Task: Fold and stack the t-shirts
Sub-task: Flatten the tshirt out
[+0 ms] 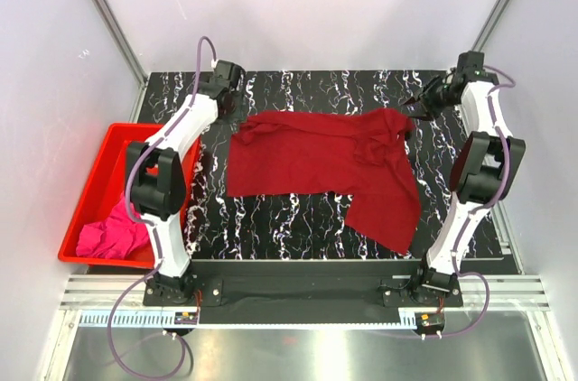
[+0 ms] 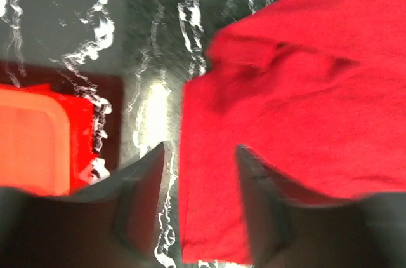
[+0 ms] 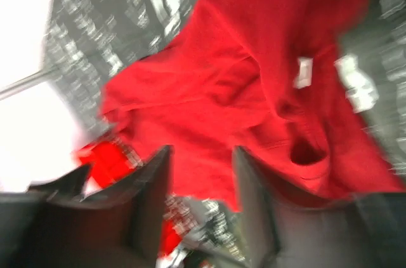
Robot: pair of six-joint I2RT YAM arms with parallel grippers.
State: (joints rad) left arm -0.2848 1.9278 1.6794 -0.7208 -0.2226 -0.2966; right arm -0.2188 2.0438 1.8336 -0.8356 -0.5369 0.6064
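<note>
crimson t-shirt (image 1: 316, 164) lies spread on the black marble desk (image 1: 271, 236), approx. centre, not folded flat: wrinkled at the far-left corner, bunched on the right side, w/ one flap hanging diagonally toward the near-right edge. small white neck label (image 3: 303, 72) shows in the right wrist view, next to the collar opening.

pink t-shirt (image 1: 113, 236) sits crumpled in the near end of the red plastic bin (image 1: 90, 178), on the left edge of the desk, well apart from the crimson one.

left end effector (image 1: 226, 103) is at the far-left corner of the crimson shirt. wrist view: fingers (image 2: 143, 211) spread apart, released, nothing b/w them, shirt's left edge under the gap, bin off to one side.

right end effector (image 1: 417, 108) is at the shirt's far-right corner. its fingers (image 3: 152, 204) are also spread, released, red cloth visible below the gap. cannot tell if either touches the fabric; both wrist views are blurred.
</note>
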